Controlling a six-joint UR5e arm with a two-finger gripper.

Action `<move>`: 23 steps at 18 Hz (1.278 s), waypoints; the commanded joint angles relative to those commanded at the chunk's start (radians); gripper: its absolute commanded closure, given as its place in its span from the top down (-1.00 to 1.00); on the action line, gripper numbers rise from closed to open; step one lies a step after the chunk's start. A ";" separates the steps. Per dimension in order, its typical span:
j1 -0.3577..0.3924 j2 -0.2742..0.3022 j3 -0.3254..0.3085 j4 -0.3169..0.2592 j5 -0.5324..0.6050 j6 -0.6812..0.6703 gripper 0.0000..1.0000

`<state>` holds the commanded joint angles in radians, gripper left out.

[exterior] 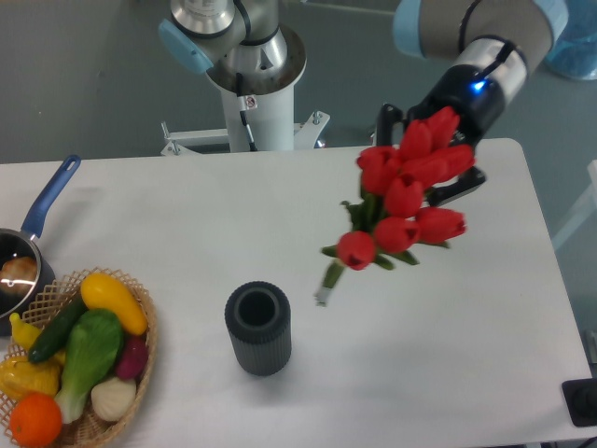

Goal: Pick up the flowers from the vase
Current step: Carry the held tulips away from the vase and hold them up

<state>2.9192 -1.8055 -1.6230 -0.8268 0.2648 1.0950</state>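
Flowers (pixel 409 198): red buds, green leaves and stems. Vase (pixel 258 329): dark grey, vertically ribbed. Gripper (pixel 430 161): black, blue light on the wrist. Worktop (pixel 168 224): plain white. Pan (pixel 30 245): blue handle. Basket (pixel 79 362): tan wicker; contents yellow, green, orange, purple, white.

One bunch of flowers (pixel 406 201), one vase (pixel 258 329), one saucepan (pixel 28 252), one wicker basket (pixel 140 359), one hand (pixel 424 154)

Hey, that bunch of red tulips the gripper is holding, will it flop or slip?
The flowers probably stay fairly stiff: the stems hang out unsupported without drooping. They look light. Slipping seems possible, since the gripper holds only the bud end.
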 joint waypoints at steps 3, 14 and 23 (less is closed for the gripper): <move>-0.009 0.002 -0.002 -0.002 0.230 0.100 -1.00; -0.025 -0.044 -0.038 -0.005 0.607 0.286 -1.00; -0.190 -0.066 0.077 -0.061 1.082 0.289 -0.99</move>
<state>2.7290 -1.8715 -1.5463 -0.8880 1.3465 1.3837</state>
